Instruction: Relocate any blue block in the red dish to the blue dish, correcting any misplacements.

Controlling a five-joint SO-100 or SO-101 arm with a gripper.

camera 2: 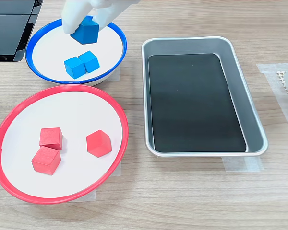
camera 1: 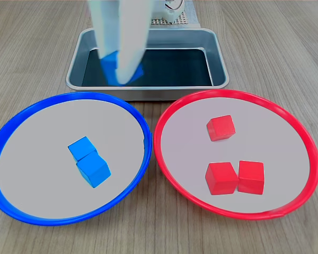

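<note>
Gripper clamped on blue block, held above blue dish for drop beside two blue cubes; red dish holds only red cubes.

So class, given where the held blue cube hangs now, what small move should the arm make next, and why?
Probably lower a little and open the jaws. In the second exterior view the gripper holds the blue block above the blue dish, near the two blue cubes already inside. The red dish holds only three red cubes.
</note>
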